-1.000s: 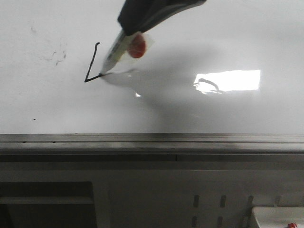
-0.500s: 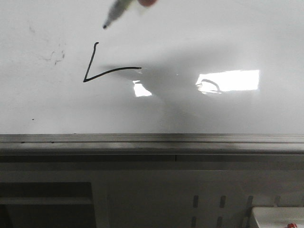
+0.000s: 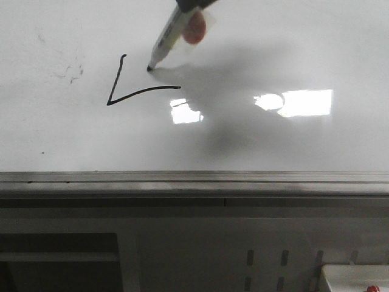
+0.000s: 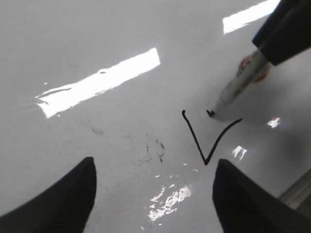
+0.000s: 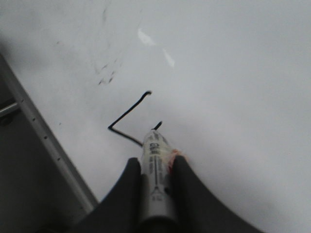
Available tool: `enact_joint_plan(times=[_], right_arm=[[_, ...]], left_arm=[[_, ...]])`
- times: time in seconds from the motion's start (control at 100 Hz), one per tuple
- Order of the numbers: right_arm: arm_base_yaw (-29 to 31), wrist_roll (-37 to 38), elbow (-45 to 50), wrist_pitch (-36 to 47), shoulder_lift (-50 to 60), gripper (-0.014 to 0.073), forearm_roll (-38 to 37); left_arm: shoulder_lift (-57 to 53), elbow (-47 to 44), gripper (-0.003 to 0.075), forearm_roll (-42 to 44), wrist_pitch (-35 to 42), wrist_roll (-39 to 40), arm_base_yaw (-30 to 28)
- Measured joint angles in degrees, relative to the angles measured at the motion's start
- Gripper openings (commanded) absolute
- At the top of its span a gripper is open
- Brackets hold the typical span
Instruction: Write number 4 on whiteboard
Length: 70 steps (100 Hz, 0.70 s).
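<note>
Front view: the right claw clamps a marker, its tip touching the whiteboard at one o'clock of the half-drawn number 4.

Left wrist view: left claw spread wide, holding nothing.

Right wrist view: fingers pinch the marker.

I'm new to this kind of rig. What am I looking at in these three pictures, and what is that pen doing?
This is a two-armed robot writing on a whiteboard. One picture looks forward from the robot's front; the other two come from cameras on each wrist. The right claw is shut on a marker, whose tip touches the board above the crossbar. The number 4 is unfinished: slanted stroke and crossbar only, no stem yet. The left claw is open and empty. Faint grey smudges sit left of the strokes.
</note>
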State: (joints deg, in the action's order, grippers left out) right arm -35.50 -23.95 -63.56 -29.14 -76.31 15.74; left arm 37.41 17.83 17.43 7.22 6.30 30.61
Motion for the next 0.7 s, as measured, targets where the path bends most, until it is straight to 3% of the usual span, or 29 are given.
enact_joint_plan(times=[0.23,0.41,0.7], right_arm=[[-3.43,0.00,7.74,-0.92,0.00,-0.0064,4.35],[-5.35,0.00,7.01,-0.69,0.13,-0.0064,3.76],[-12.48,0.04,1.14,-1.81,0.59,-0.0064,1.91]], left_arm=[[0.00,0.00,0.0459,0.00,0.00,0.00,0.00],[0.00,0.00,0.0459,1.50,1.17,0.00,0.29],[7.56,0.00,0.0459,7.82,6.01,0.00,9.81]])
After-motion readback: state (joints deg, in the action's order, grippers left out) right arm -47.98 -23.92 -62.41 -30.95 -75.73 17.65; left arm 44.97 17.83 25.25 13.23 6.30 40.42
